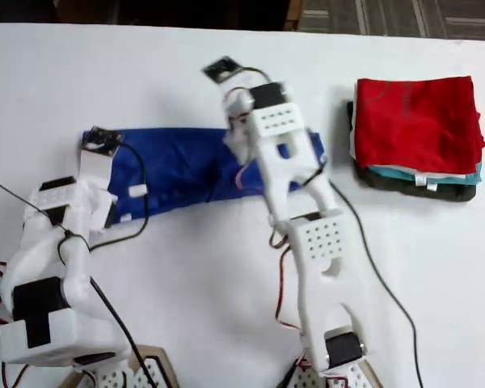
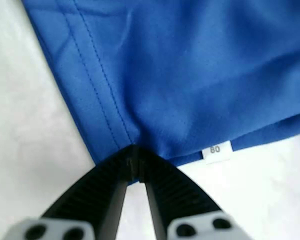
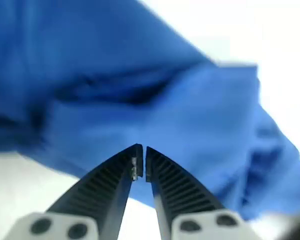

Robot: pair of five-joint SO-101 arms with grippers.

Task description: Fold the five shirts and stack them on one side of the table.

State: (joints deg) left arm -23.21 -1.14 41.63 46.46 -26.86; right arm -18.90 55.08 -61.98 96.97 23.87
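A blue shirt (image 1: 182, 166) lies folded into a long strip across the middle of the white table (image 1: 186, 275). My left gripper (image 1: 117, 198) stands at the strip's left end. In the left wrist view it (image 2: 136, 167) is shut on the hem of the blue shirt (image 2: 190, 75), beside a small white size tag (image 2: 216, 149). My right gripper (image 1: 238, 152) is over the strip's right part. In the right wrist view it (image 3: 140, 165) is shut above a bunched fold of the blue shirt (image 3: 200, 115).
A stack of folded shirts (image 1: 416, 121) sits at the right side of the table, red on top, then white, teal and a dark one at the bottom. Cables trail from both arms. Bare table lies in front of the strip and behind it.
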